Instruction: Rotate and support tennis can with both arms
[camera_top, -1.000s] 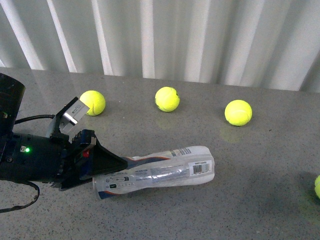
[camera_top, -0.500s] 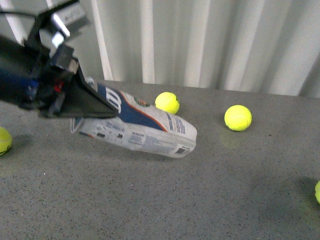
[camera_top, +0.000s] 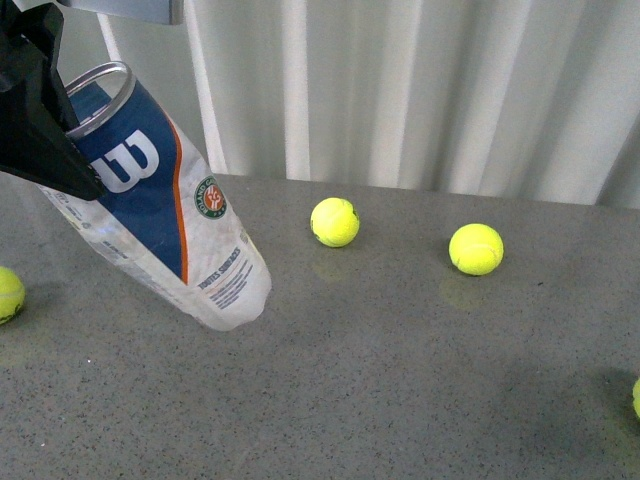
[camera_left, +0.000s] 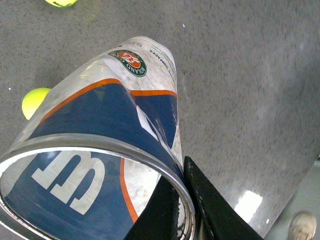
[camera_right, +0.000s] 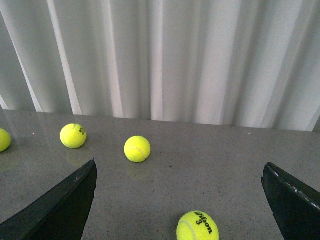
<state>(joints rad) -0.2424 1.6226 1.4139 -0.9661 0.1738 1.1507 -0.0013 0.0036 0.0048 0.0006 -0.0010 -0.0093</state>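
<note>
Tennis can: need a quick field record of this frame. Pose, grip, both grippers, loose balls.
tennis can: tilted, open metal rim up, base down by the table; contact unclear
can contents: no balls seen inside
left gripper: shut on the rim wall, one finger inside, one outside
right gripper: open, empty, no can in its view
tennis balls: four in the front view, two cut by the frame edges

Bright even light, soft shadows, sharp focus
</note>
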